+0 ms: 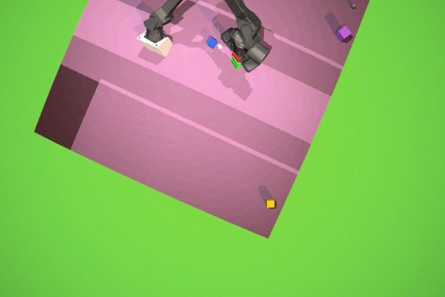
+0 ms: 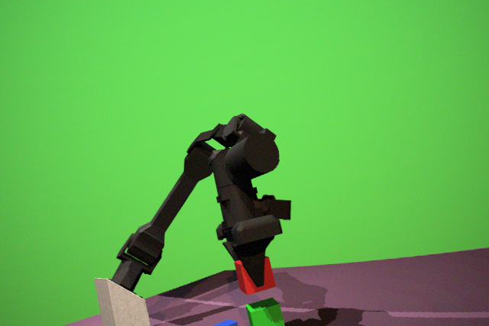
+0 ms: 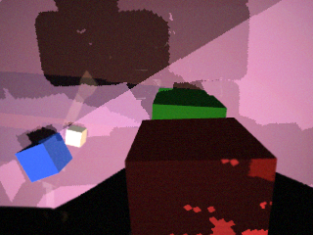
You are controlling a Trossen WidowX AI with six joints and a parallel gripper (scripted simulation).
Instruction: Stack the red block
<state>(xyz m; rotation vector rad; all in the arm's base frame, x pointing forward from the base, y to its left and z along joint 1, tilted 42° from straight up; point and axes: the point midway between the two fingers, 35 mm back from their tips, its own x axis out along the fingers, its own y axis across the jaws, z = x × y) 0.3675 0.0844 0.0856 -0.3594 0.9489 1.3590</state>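
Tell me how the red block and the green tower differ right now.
The red block hangs in the air, clamped in the end effector; the green tower stands on the table, just beneath it, with a gap between. The red block is gripped, the green tower untouched. Both are box-shaped.

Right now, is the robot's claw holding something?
Gripper: closed on the red block, lifted just above the green tower.
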